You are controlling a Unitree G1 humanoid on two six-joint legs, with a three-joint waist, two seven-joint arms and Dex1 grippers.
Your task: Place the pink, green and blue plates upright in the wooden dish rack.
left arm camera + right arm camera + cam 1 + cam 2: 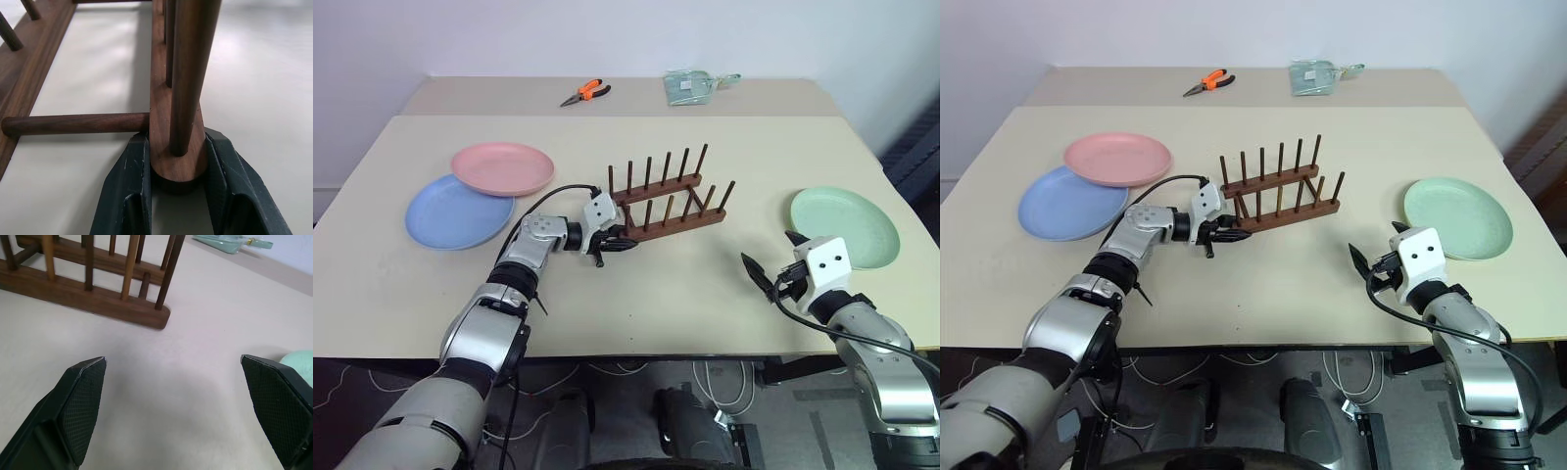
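Wooden dish rack [668, 201]: left end effector [177, 171] clamps its near rail end; right end effector [183, 406] gapes wide, empty, above the worktop [636, 294].

This is looking like a robot test lab rather than a home. A plain beige table [705, 323] is standing against a bare white wall [607, 34], orange pliers [585, 93] are lying at the far edge, and loose cables [724, 377] are trailing on the floor beneath.

Silver arms, white wrists — black cables
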